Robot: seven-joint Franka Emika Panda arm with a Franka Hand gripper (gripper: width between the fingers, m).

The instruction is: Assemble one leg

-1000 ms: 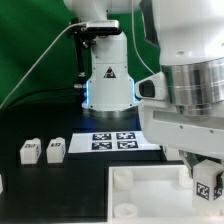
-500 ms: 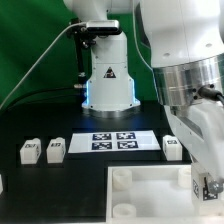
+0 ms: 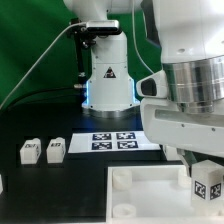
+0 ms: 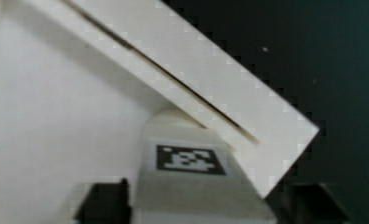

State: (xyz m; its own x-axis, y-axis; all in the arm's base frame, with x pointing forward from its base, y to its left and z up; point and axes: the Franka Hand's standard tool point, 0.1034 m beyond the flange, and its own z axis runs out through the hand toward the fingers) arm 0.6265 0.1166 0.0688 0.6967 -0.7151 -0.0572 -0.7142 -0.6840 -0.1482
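My gripper point(image 3: 206, 176) is open around the leg point(image 3: 209, 186), a small white post with a black-and-white tag on its square end. The leg stands unheld at the near corner of the large white tray-like piece point(image 3: 140, 192), at the exterior view's right. In the wrist view the leg point(image 4: 193, 170) stands between my two dark fingers point(image 4: 106, 201), with the tray piece's raised rim point(image 4: 199, 85) running diagonally past it. Two more legs point(image 3: 29, 151) point(image 3: 56, 149) lie on the black table at the exterior view's left.
The marker board point(image 3: 122, 141) lies flat behind the tray piece, in front of the white robot base point(image 3: 108, 80). My arm's bulky wrist point(image 3: 190, 90) fills the exterior view's right and hides the table behind it.
My wrist has turned back, so the leg's tag faces the exterior camera again. A leg seen beside the marker board half a second ago is now partly hidden behind my arm.
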